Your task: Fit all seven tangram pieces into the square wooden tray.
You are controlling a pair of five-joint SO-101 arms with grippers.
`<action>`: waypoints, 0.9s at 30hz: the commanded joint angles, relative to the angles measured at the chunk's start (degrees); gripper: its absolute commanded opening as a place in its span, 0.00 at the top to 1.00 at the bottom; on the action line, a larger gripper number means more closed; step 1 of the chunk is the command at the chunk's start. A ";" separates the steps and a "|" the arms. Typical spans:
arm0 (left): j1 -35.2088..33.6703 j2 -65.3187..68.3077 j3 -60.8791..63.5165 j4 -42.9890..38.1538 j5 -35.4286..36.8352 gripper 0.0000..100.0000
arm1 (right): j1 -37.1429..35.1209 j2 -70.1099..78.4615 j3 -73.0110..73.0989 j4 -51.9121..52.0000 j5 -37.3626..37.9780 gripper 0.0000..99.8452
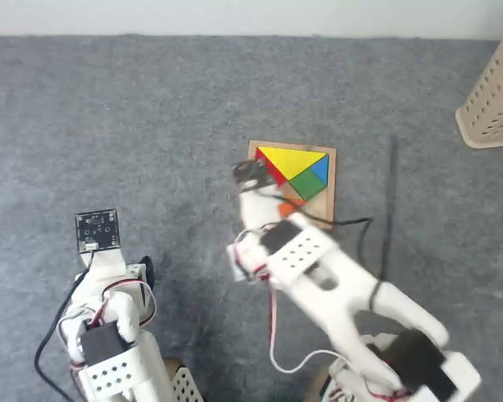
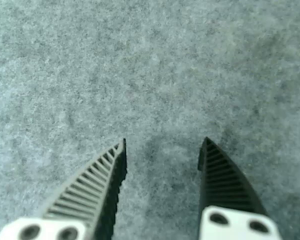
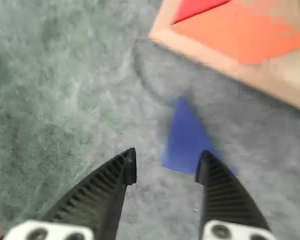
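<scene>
Tray (image 1: 332, 186) with five pieces (image 1: 292, 159), one blue piece (image 3: 187, 140) outside; both end effectors (image 2: 162, 150) (image 3: 166, 160) wide

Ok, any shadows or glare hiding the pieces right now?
Right wrist view: a soft shadow darkens the carpet beside the blue piece, which is plain to see. High view: no glare on the tray. Left wrist view: a faint shadow on the carpet under the left gripper.

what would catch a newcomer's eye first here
The tray mid-table, partly filled with bright pieces, the yellow triangle biggest. Next, the right gripper, open over a loose blue piece lying on the carpet beside the tray. The left gripper hangs open over bare carpet.
</scene>
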 commanded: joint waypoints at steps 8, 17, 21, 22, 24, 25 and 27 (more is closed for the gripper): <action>0.00 -0.70 -1.10 0.18 0.53 0.77 | -0.13 5.32 -2.81 -1.36 6.24 0.79; 0.00 -0.70 -1.10 0.18 0.53 0.77 | 18.24 8.66 -2.81 10.86 39.82 0.79; 0.00 -0.70 -1.10 0.18 0.53 0.77 | 26.07 7.69 -2.81 17.54 59.52 0.79; 0.00 -0.70 -1.10 0.18 0.53 0.77 | 27.91 7.34 -2.90 19.38 64.00 0.79; 0.00 -0.70 -1.10 0.18 0.53 0.77 | 31.60 6.46 -3.25 22.55 70.59 0.79; 0.00 -0.70 -1.10 0.18 0.53 0.77 | 33.54 5.93 -3.69 23.34 72.53 0.79; 0.00 -0.70 -1.10 0.18 0.53 0.77 | 37.93 5.23 -5.19 23.60 74.20 0.79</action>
